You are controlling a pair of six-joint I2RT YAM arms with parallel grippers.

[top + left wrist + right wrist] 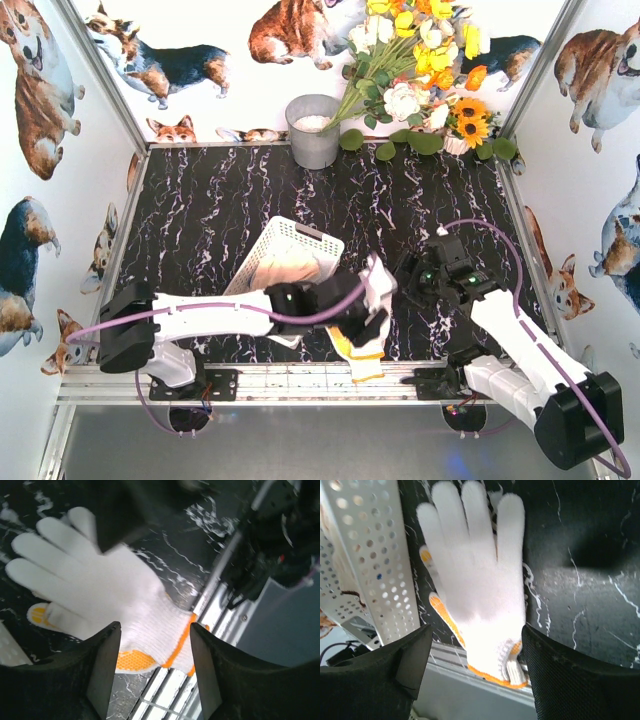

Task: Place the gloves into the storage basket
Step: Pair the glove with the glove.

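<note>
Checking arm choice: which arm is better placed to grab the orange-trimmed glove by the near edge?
Probably left: the left gripper hangs open over the glove, with the storage basket on that side; the right gripper stands farther off.

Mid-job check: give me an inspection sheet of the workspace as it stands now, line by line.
Surface: black marbled table with white veins.
Job's things: gloves, orange-trimmed, stacked at the near edge with cuffs over the rail; basket just left of them, apparently tilted, something pale inside.
Clutter: grey bucket and flowers at the back.
Grippers: left gripper open over the gloves; right gripper open over them too; neither holds anything.
Cables: purple cable along each arm, no snag seen.
Surroundings: corgi-print walls.
</note>
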